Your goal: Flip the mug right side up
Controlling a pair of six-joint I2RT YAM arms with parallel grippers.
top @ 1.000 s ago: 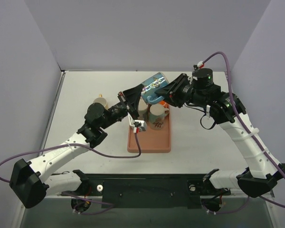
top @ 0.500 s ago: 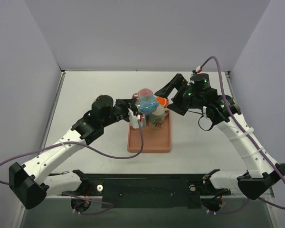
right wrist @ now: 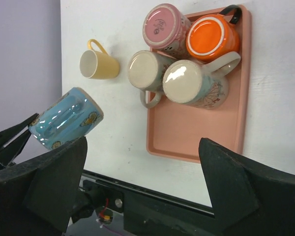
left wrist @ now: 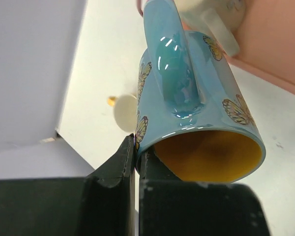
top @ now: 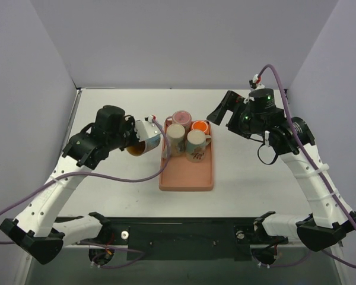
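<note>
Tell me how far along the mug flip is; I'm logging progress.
Done: the blue mug is held left of the tray, its rim pinched in the left gripper; the right gripper is open and clear. In hand: the mug hangs tilted, mouth facing sideways. Left: rotate it mouth-up and set it down.

In the left wrist view the blue mug (left wrist: 187,93) ran off the top edge, its base unseen; the tray (left wrist: 280,44) was cut by the right edge; a yellow mug (left wrist: 124,112) behind was blurred. From above, the blue mug's pattern was unreadable.
</note>
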